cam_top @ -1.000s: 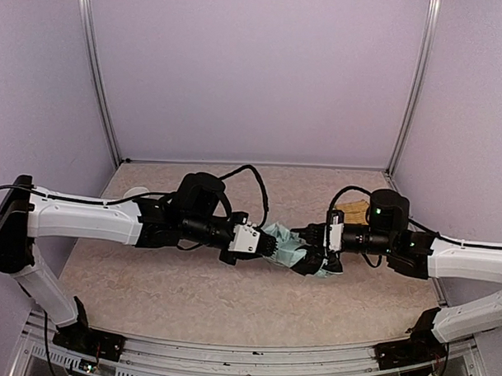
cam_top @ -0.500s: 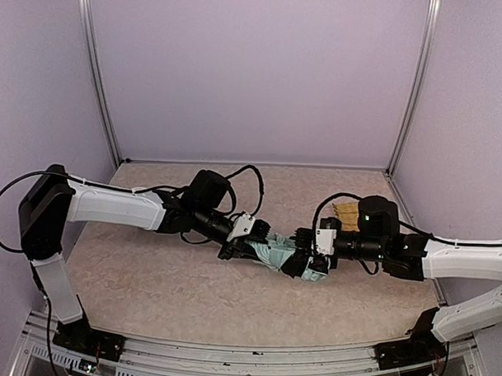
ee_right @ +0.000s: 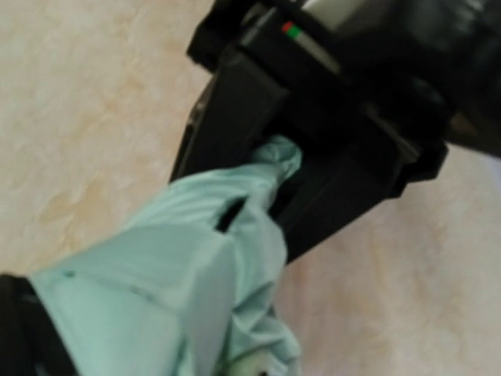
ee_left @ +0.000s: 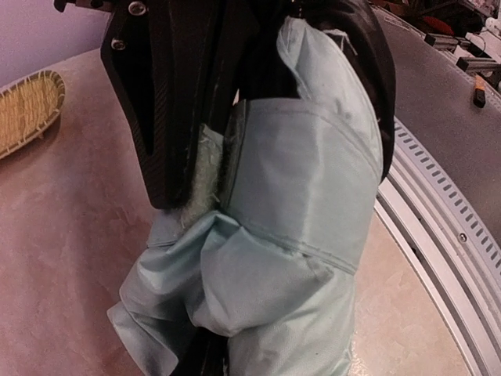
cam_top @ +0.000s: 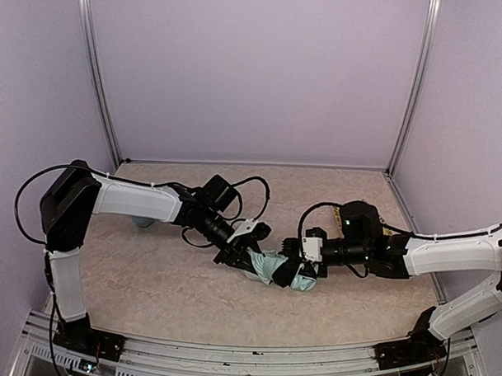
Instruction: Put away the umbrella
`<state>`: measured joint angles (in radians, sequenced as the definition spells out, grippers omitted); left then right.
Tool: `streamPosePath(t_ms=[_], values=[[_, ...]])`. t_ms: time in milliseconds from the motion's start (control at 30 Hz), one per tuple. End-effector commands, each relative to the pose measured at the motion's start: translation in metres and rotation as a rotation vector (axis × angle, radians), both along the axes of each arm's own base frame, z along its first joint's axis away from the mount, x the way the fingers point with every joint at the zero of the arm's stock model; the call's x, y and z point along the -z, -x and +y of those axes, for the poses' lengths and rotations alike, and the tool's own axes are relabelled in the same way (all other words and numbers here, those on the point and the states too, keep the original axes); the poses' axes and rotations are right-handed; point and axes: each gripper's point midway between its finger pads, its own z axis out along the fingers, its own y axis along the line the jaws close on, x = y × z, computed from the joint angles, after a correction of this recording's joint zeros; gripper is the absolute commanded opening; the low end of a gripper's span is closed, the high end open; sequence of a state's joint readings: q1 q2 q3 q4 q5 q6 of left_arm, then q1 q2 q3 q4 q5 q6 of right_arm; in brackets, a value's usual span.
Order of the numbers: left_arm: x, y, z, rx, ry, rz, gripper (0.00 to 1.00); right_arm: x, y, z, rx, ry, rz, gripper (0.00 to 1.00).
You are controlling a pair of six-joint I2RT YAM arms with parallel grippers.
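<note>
The folded umbrella [cam_top: 273,267] of pale mint-green fabric with a black underside sits low over the middle of the mottled beige surface [cam_top: 148,292]. It is a crumpled bundle strung between the two claws (whether it rests on the surface or hangs just clear I cannot tell). Its long axis runs roughly left to right in the top view, the right end dipping a little toward the near edge.

The left claw [cam_top: 245,252] has the left end, clamped round the thick part, with fabric bulging out below its black fingers [ee_left: 168,117]. The right claw [cam_top: 298,265] has the opposite end, pressed together on a thin twist of fabric. Neither arm is the nearer, since each holds an end.

The left arm stands tall at the shoulder and stretches inward, its wrist angled down. The right arm lies low, reaching leftward almost level. An oval woven straw tray [ee_left: 27,106] lies apart from the bundle.

Any coming move probably depends on both arms travelling together along that axis, and the right claw's thin pinch looks likelier to slip.
</note>
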<state>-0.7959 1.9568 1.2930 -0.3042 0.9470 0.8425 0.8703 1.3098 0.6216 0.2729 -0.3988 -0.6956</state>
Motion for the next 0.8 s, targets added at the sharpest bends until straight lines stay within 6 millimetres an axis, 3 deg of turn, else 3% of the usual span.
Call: streamPosePath(t_ms=[0, 133, 333, 467, 600, 767], values=[[0.087, -0.059, 0.037, -0.349, -0.385, 0.105, 0.00, -0.158, 0.067, 0.041, -0.354, -0.485, -0.271, 0.00], [0.106, -0.061, 0.030, -0.343, -0.447, 0.084, 0.00, -0.148, 0.060, 0.050, -0.341, -0.511, -0.233, 0.00], [0.129, -0.048, 0.029, -0.309, -0.514, 0.065, 0.00, -0.129, 0.049, 0.058, -0.308, -0.504, -0.246, 0.00], [0.141, -0.047, 0.041, -0.329, -0.572, 0.046, 0.00, -0.100, 0.042, 0.062, -0.281, -0.436, -0.209, 0.05], [0.144, -0.044, 0.048, -0.326, -0.600, 0.035, 0.00, -0.081, 0.034, 0.060, -0.238, -0.400, -0.199, 0.13], [0.147, -0.042, 0.053, -0.315, -0.646, 0.002, 0.00, -0.079, 0.028, 0.052, -0.186, -0.393, -0.212, 0.18]])
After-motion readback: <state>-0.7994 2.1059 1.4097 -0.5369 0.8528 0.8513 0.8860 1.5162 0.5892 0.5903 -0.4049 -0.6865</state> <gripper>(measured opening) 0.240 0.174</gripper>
